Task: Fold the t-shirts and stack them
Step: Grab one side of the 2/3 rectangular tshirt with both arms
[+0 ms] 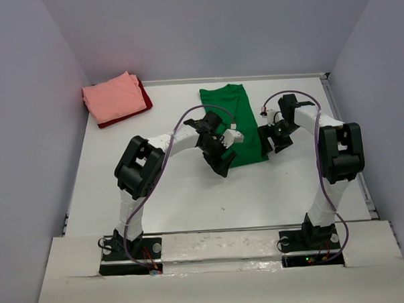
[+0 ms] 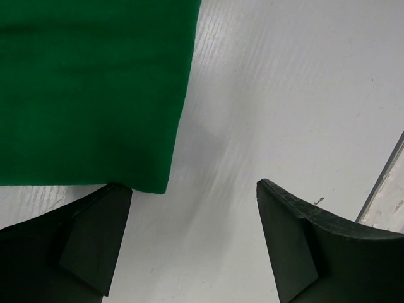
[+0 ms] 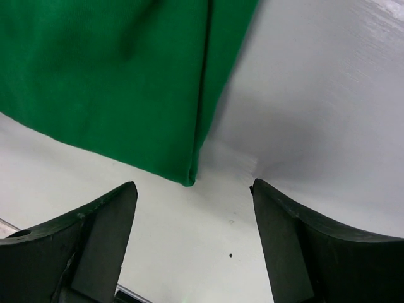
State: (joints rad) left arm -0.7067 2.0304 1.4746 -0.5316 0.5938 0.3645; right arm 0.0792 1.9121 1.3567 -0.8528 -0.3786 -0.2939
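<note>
The bright green t-shirt (image 1: 232, 113) lies folded into a long strip right of the table's middle. My left gripper (image 1: 222, 165) is at its near left corner, open. In the left wrist view the green t-shirt (image 2: 88, 88) has its corner just off the left fingertip (image 2: 117, 196), and it reaches into the gap between the fingers. My right gripper (image 1: 274, 145) hovers at the near right corner, also open. Its wrist view shows the folded green t-shirt (image 3: 120, 76) ending in a corner between the fingertips, gripped by neither. A salmon pink t-shirt (image 1: 112, 98) lies folded on a dark red one (image 1: 145, 97) at the back left.
Grey walls close in the table on the left, back and right. A raised rail (image 1: 329, 106) runs along the table's right edge, and the front edge shows in the left wrist view (image 2: 386, 189). White table surface (image 1: 184, 192) stretches in front of the green shirt.
</note>
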